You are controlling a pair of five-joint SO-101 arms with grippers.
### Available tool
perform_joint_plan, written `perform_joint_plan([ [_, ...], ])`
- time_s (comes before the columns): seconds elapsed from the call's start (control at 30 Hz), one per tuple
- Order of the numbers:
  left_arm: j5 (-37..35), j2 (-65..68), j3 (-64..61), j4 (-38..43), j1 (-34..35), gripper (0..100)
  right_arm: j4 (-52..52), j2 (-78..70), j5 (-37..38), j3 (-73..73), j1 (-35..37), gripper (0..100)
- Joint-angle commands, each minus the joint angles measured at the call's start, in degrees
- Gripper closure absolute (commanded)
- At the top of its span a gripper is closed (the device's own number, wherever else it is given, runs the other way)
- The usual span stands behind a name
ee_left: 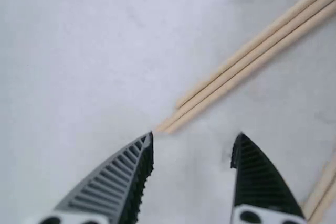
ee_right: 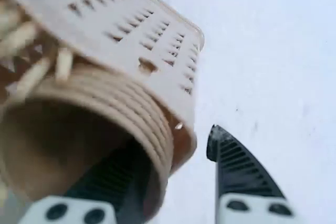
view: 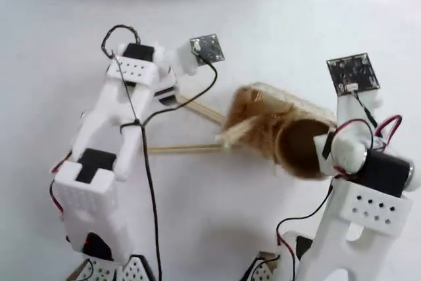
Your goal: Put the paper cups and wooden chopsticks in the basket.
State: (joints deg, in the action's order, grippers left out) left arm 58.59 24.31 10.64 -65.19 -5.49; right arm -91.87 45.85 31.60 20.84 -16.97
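Two sets of wooden chopsticks [view: 200, 108] are lying loose on the table [view: 263, 31], so that half is waiting; a few sticks are poking from the basket [view: 289, 104], and the stack of paper cups [view: 301, 146] is sitting at its mouth, fully inside or not I can't tell; I'm judging us roughly midway. I'm watching the left gripper [ee_left: 195, 137] hanging with jaws spread, chopstick ends lying just ahead of its tips; the right gripper [ee_right: 173, 145] is gaping too, one finger tucked by the cups, the other standing clear of the rim.
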Motion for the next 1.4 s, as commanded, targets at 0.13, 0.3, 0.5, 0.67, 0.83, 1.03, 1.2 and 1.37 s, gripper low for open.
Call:
perform_joint_plan([
  [0.13,-14.59,1.10,11.78,-3.60,-7.60,76,4.70,-16.57,-6.15,-16.00,0.40,85.7],
  [0.3,-17.41,1.19,16.62,-5.10,-8.48,76,1.01,-36.00,-9.49,-38.68,0.48,85.7],
  [0.5,-17.41,1.19,17.14,-4.48,-8.04,76,-6.90,-52.70,-10.64,-66.02,5.05,85.4],
  [0.67,-13.71,1.19,17.05,-3.78,-5.49,76,-6.90,-55.08,-11.96,-69.01,5.32,85.0],
  [0.83,-13.54,1.19,17.14,-3.78,-1.63,76,-6.90,-53.23,-11.78,-69.10,5.05,73.1],
  [1.03,-10.02,1.36,15.91,-4.75,-0.57,76,-6.99,-46.11,-11.78,-66.29,3.21,73.1],
  [1.2,-4.40,1.45,10.64,-3.16,-0.22,76,-6.99,-33.45,-7.82,-47.82,1.10,88.0],
  [1.37,1.49,5.85,6.42,1.85,-0.75,76,-2.77,-16.31,-1.58,-19.69,1.10,90.9],
])
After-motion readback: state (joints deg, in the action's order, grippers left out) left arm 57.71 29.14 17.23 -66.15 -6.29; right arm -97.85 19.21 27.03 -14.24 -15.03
